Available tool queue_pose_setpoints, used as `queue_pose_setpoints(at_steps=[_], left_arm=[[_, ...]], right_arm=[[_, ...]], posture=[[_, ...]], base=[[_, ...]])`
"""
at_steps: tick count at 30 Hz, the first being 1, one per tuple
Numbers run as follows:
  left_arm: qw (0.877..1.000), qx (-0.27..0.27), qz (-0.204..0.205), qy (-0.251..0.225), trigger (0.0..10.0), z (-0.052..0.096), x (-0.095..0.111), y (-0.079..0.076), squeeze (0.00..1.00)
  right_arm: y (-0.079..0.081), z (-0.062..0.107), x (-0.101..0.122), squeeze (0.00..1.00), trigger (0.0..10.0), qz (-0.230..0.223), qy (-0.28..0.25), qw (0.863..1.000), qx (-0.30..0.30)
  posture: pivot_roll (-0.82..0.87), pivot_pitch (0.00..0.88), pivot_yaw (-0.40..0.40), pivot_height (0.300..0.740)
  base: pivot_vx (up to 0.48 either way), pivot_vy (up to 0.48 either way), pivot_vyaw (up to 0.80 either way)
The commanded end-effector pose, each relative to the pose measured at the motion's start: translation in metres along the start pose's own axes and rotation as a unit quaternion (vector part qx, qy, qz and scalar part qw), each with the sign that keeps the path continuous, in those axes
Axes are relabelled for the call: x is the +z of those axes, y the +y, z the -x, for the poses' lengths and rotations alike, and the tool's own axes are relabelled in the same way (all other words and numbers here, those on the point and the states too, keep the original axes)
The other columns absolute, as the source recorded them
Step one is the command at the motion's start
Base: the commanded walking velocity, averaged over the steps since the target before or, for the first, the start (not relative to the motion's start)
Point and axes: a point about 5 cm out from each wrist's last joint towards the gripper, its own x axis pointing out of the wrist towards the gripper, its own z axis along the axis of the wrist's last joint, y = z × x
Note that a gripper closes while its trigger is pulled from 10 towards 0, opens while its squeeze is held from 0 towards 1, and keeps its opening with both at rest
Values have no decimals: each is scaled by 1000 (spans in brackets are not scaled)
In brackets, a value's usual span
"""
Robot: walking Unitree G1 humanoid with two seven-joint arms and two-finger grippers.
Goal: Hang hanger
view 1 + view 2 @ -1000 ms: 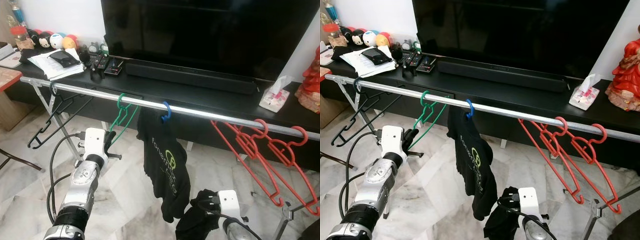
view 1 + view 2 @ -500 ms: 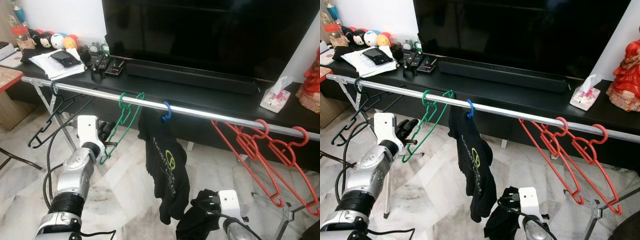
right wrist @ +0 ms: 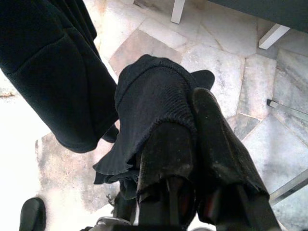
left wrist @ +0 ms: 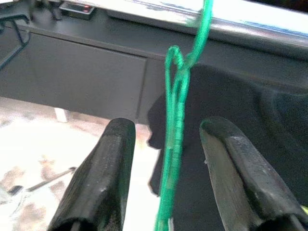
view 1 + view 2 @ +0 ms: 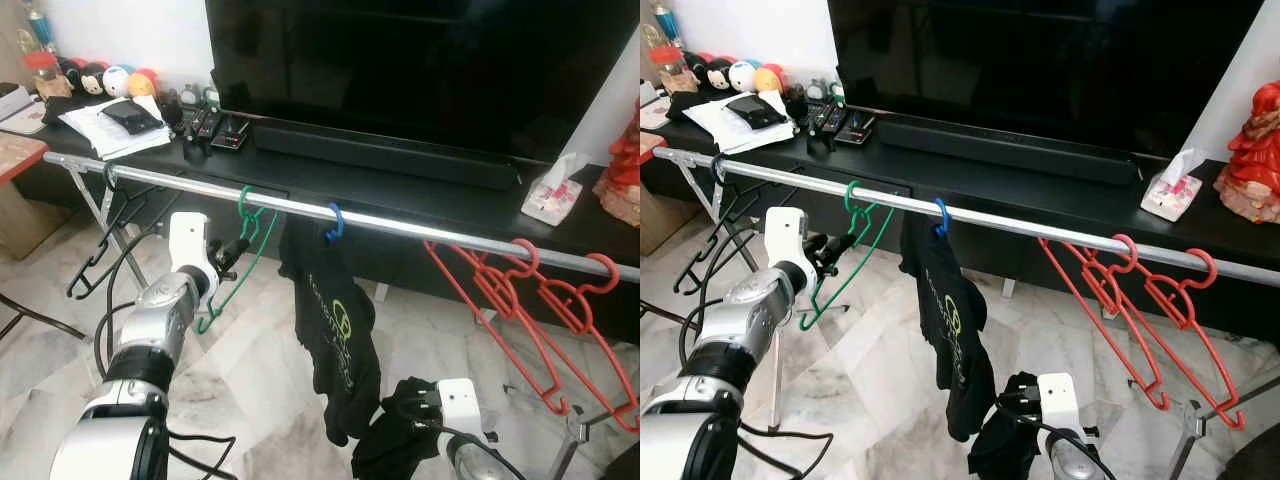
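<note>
Left tool (image 4: 166,168) raised — agape, straddling green hanger (image 4: 174,144)

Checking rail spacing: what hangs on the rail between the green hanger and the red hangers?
Left eye view: one blue hanger carrying a black T-shirt hangs between the green hanger and red hangers; the rail is otherwise bare there.

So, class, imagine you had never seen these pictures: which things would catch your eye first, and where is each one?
A silver rail runs across the front of the black TV stand, with a black T-shirt hanging from a blue hanger near its middle and red hangers at the robot's right. Left of the shirt, a green hanger hangs from the rail, between the open fingers of the left tool. Low down, the right tool grips a dark cloth.
</note>
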Motion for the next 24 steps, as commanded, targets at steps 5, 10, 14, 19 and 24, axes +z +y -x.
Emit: queue_pose_setpoints(at_steps=[5, 10, 14, 19, 24], left_arm=[[999, -8, -25, 27, 10000, -8, 1, -4, 0], [999, -15, -19, 32, 10000, -12, 2, -8, 0], [999, -13, -16, 27, 10000, -15, 6, -11, 0], [999, -6, -29, 15, 10000, -20, 11, -20, 0], [999, -7, -31, 14, 10000, -21, 8, -25, 0]], right_arm=[[-5, 0, 1, 0, 10000, -6, -4, 1000, -8], [-5, 0, 1, 0, 10000, -7, -5, 1000, -8], [-5, 1, 0, 0, 10000, -6, -5, 1000, -10], [-6, 2, -2, 0, 10000, -5, -3, 1000, -10], [-6, 2, -2, 0, 10000, -6, -4, 1000, -11]], posture=[[-90, 0, -42, 740], [-96, 0, -41, 740], [-97, 0, -41, 740], [-100, 2, -41, 740], [-112, 5, -35, 740]], base=[[0, 0, 0], [0, 0, 0], [0, 0, 0], [0, 0, 0], [0, 0, 0]])
